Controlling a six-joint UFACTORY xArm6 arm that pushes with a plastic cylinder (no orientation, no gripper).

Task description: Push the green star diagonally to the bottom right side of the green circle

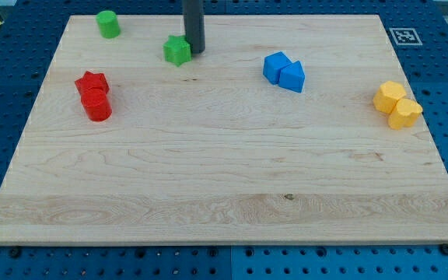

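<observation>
The green star (176,50) lies near the view's top, left of centre, on the wooden board (224,179). The green circle (108,24) stands at the view's top left, up and to the left of the star. My tip (195,51) comes down from the top edge as a dark rod and rests right against the star's right side.
A red star (91,81) and a red circle (96,105) touch at the left. Two blue blocks (284,71) sit together right of centre. Two yellow blocks (397,104) sit together at the right edge. A tag marker (403,35) is at the top right corner.
</observation>
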